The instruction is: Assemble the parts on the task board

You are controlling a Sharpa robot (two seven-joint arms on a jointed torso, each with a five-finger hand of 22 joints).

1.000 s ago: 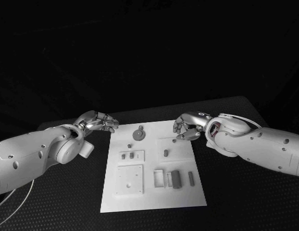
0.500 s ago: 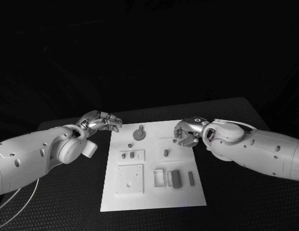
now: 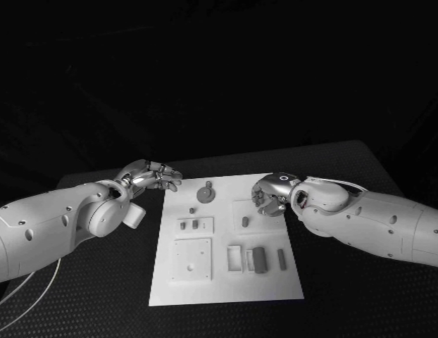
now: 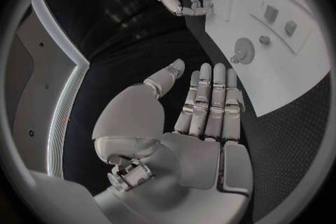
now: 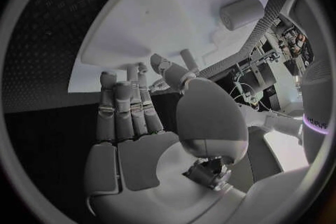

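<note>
Two white arms reach in over a black, finely dotted tabletop (image 3: 97,296) in the head view, with dark room all round. A white rectangular task board (image 3: 224,243) lies in the middle of it, carrying small grey parts: a round keyhole-shaped piece (image 3: 207,192) near its far edge, small pegs below that, and upright blocks (image 3: 258,258) nearer the robot. The silver left hand (image 3: 150,176) hovers just off the board's far left corner, fingers loosely curled and holding nothing. The silver right hand (image 3: 272,191) sits over the board's far right part, fingers curled downward; whether it grips anything cannot be told here.

From the left wrist, the left hand (image 4: 203,106) has its fingers straight and together, thumb apart, empty, beside the board (image 4: 294,67).

From the right wrist, the right hand (image 5: 140,117) shows fingers extended toward the board (image 5: 175,17), with nothing seen between them.

Compared with a second ago, the right hand has drawn slightly inward over the board; the left has barely moved.
</note>
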